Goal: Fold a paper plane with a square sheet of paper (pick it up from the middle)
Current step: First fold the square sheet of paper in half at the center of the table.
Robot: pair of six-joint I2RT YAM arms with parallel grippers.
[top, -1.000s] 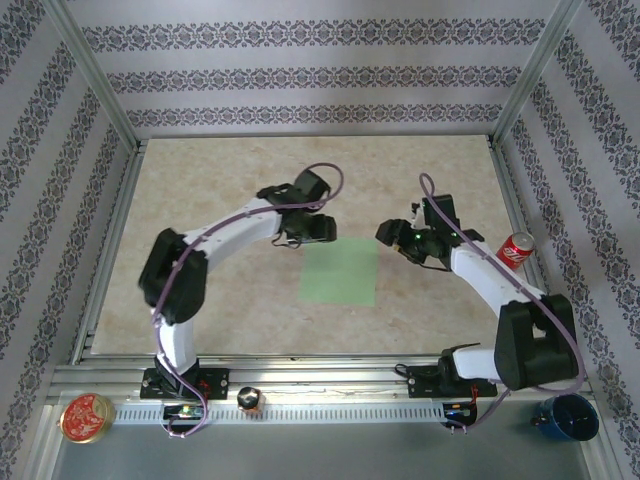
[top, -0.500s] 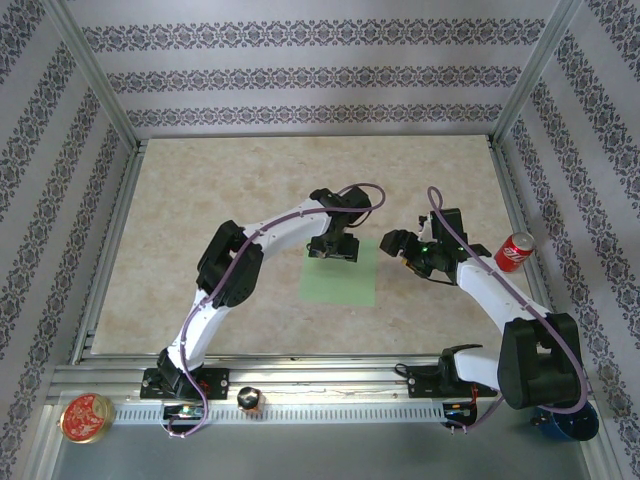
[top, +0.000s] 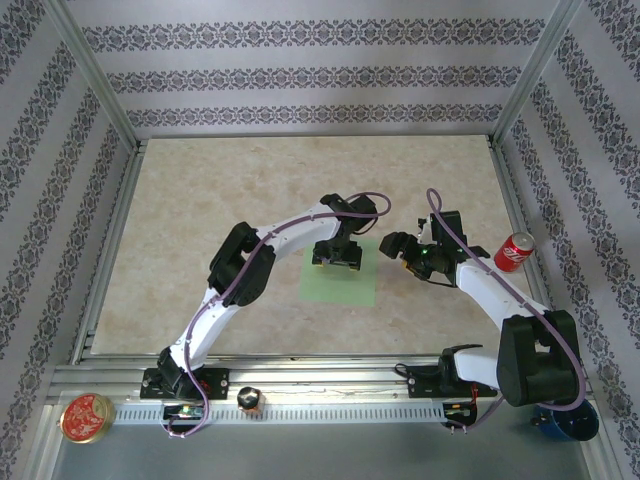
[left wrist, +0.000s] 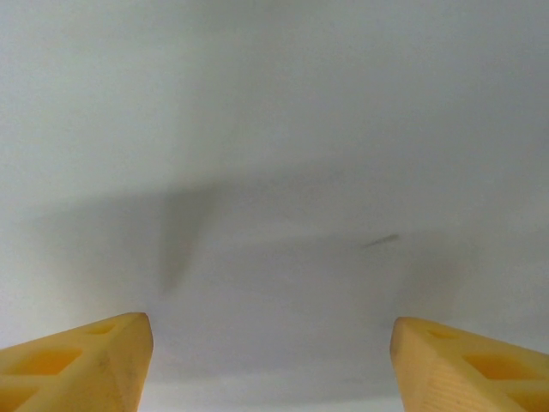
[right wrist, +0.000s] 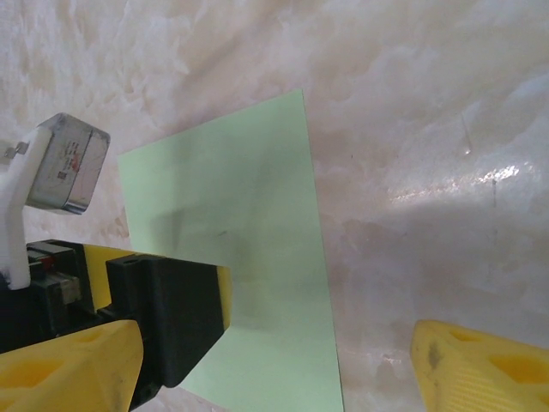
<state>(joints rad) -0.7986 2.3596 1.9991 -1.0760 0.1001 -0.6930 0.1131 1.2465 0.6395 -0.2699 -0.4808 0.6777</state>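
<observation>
The square sheet of paper (top: 338, 282) lies flat on the marble-patterned table (top: 200, 200), near its middle and between the two arms. The sheet is pale green, plain and uncreased, with all four edges lying straight.

Left gripper (top: 337, 262): positioned directly over the far part of the sheet and pointing down at it. In the left wrist view its two yellow fingers (left wrist: 86, 360) stand wide apart at the lower corners, with bare paper showing between them. Nothing is pinched. The paper is very close beneath the fingers, but whether the tips touch it cannot be told. In the right wrist view the black body of this gripper sits over the sheet's left portion and casts a shadow across the paper.

Right gripper (top: 392, 243): positioned just beside the sheet's far right corner, over bare table and clear of the surface. Its yellow fingers (right wrist: 480, 369) are spread wide and hold nothing. The right edge of the sheet runs up between them in its own wrist view.

A red soda can (top: 515, 250) stands upright at the right edge of the table, well apart from the sheet.
</observation>
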